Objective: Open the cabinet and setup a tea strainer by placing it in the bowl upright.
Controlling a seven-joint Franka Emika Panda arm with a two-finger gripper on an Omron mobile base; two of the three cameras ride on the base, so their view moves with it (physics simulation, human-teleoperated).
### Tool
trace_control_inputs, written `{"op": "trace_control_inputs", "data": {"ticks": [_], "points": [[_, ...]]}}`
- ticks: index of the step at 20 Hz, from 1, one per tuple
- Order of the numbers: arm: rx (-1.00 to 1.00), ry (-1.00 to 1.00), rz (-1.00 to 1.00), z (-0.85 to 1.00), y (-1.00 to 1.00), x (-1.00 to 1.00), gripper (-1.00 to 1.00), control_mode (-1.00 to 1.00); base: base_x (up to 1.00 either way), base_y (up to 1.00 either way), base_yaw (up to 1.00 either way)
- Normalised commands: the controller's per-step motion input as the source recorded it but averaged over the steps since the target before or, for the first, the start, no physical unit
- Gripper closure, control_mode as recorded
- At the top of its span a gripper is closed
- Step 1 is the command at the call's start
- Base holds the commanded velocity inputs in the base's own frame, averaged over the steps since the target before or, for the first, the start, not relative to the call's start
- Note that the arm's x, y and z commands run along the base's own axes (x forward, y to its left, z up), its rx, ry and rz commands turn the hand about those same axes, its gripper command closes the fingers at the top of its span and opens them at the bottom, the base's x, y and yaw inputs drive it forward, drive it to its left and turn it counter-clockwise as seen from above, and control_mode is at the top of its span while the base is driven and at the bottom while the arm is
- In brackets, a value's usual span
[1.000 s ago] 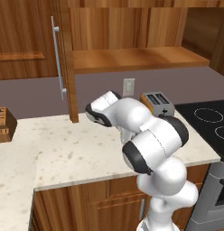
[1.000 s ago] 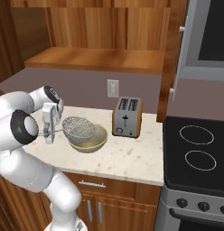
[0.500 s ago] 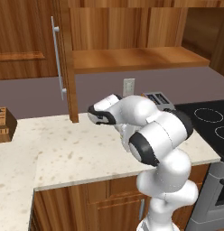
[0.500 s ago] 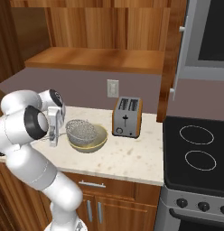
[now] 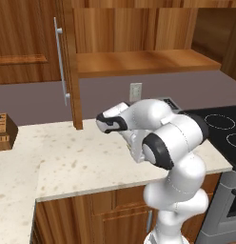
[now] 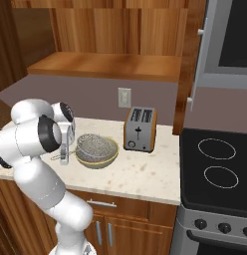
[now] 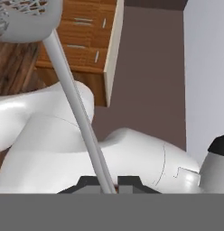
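The grey mesh tea strainer lies in the tan bowl on the counter, its mesh rising a little above the bowl's rim. Its thin handle sticks out to the left. My gripper is shut on that handle. In the hand view the handle runs from my gripper up to the mesh. The cabinet stands open above, its left door swung out with a silver bar handle, and its bare shelf shows.
A silver toaster stands right of the bowl. A black stovetop lies further right, with a microwave above it. A knife block sits at the counter's far left. The speckled counter stretches left of the arm.
The strainer has shifted slightly right and down into the bowl, still held by its handle. The arm's elbow has swung with it.
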Motion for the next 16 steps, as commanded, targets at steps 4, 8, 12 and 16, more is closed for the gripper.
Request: {"op": "trace_control_inputs", "data": {"ticks": [4,8,12,16], "points": [[-0.17,-0.11,0.0,-0.38,0.0,0.11,1.0,-1.0,0.0,0.0,0.0],[-0.16,-0.11,0.0,-0.3,0.0,0.05,1.0,-1.0,0.0,0.0,0.0],[-0.13,-0.07,0.0,-0.14,0.01,0.0,1.0,-1.0,0.0,0.0,0.0],[-0.03,-0.02,0.0,-0.03,0.01,0.0,1.0,-1.0,0.0,0.0,0.0]]}}
